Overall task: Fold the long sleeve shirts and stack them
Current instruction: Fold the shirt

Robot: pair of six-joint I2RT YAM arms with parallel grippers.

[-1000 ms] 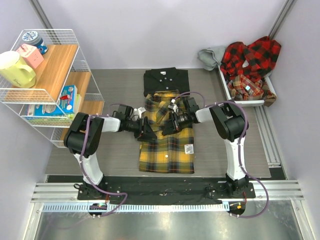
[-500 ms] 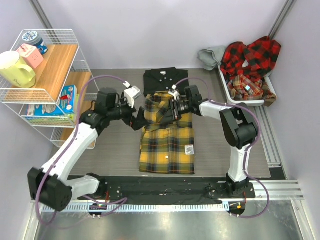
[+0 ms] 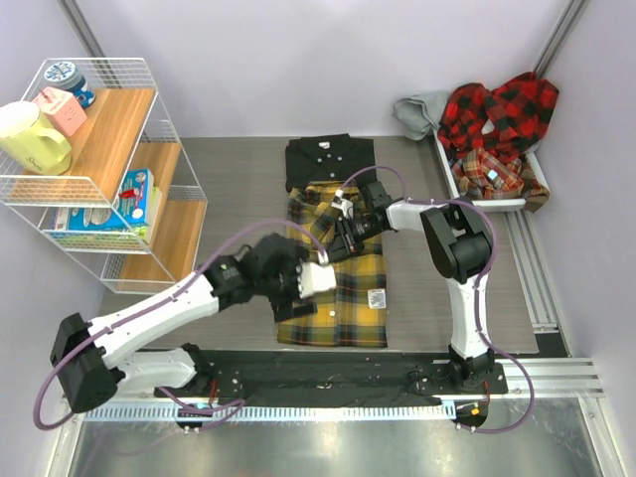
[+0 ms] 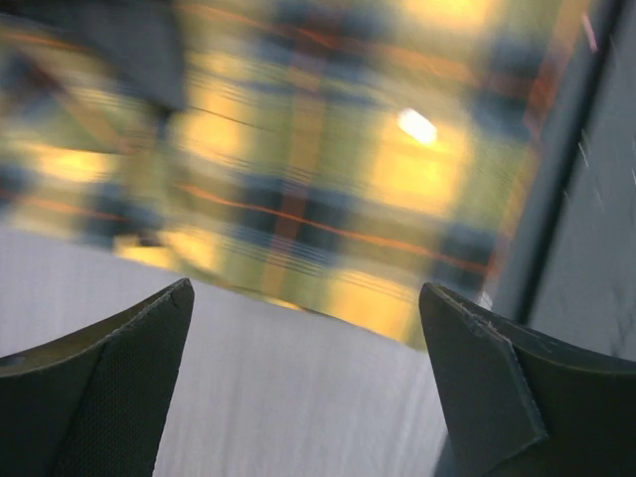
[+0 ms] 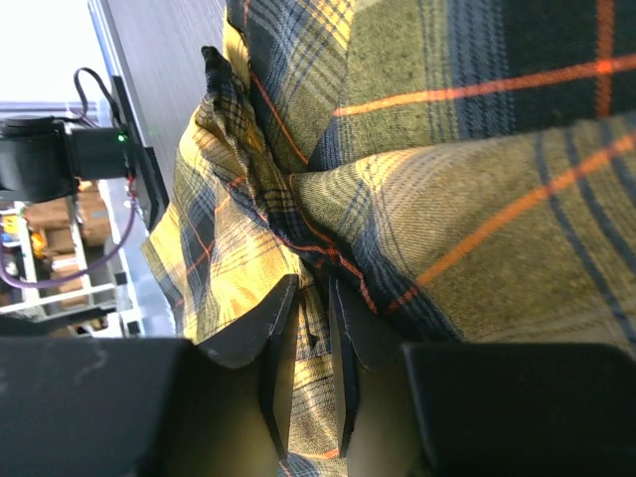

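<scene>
Big change from a moment back: the left gripper was down at the left side of the yellow-and-black plaid shirt, and now it has lifted and turned to hover above the shirt's lower left edge; its fingers are spread wide with nothing between them, just the hem and the grey table below - that wrist view is pretty blurry though. The right gripper has barely budged; it sits on the upper part of the same shirt below the collar, fingers nearly pressed together and pinching a bunched ridge of the plaid fabric.

The shirt lies flat mid-table, collar away from the arms; the black shirt is folded just beyond it, touching its top edge. The red-and-black plaid shirts are heaped in the white bin at far right, a grey cloth beside them; a wire shelf with a yellow mug stands at left. From above, the left wrist hides the shirt's lower left side.
</scene>
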